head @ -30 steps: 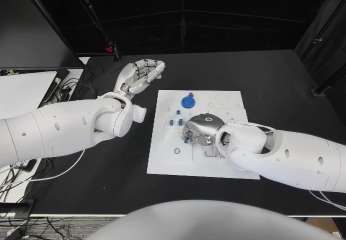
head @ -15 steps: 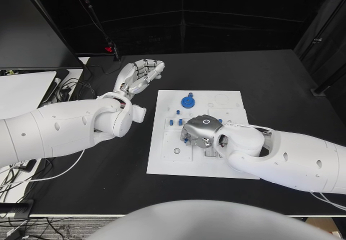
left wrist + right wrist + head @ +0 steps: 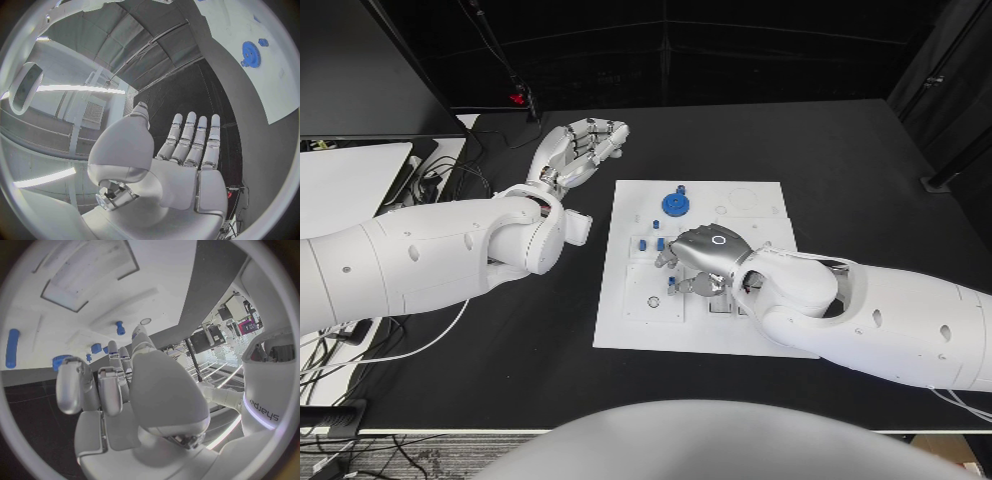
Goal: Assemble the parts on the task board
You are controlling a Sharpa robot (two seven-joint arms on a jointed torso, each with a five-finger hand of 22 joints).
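I see the black table (image 3: 848, 170) with a matte top. Off its left edge sits a pale surface (image 3: 351, 180) — a white sheet or panel lying flat, with a dark device (image 3: 423, 165) at its corner nearest the table. Grey and white cables (image 3: 387, 345) trail down past the table's left edge toward the near-left corner. Beyond the far edge I make out a black curtain (image 3: 733, 50) as backdrop, and a dark stand (image 3: 502, 60) with a small red light (image 3: 519, 98) — just past the far-left corner.
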